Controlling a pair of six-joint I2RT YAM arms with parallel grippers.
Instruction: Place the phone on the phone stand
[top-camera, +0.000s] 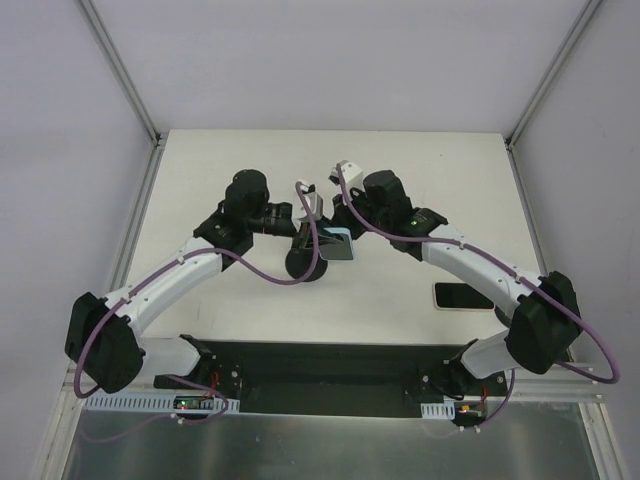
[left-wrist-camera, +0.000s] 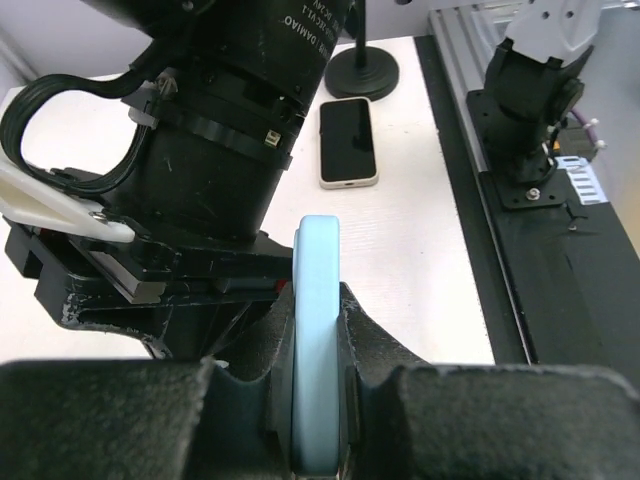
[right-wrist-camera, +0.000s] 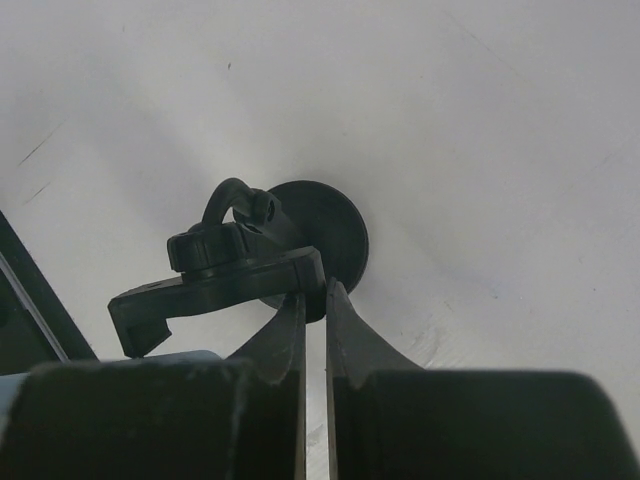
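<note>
Here our left pincer (left-wrist-camera: 318, 335) clamps the blue phone (left-wrist-camera: 318, 290) just beside the stand (right-wrist-camera: 235, 270); the right pincer (right-wrist-camera: 315, 320) grips that stand.

Robotics lab, test cell. White table (top-camera: 250, 160) boxed in by plain pale walls (top-camera: 330, 60) and aluminium frame posts (top-camera: 119, 65). Two black-and-white robot arms, left arm (top-camera: 165, 285) and right arm (top-camera: 480, 265), bolted to black base plate (top-camera: 330, 370) at near edge. Purple cables (top-camera: 268, 278) loop loose along arms. Slotted aluminium rail (left-wrist-camera: 455, 45) alongside, small circuit board with lit LEDs (top-camera: 190, 403) at front. Everything here except phones and stand rig hardware.
</note>
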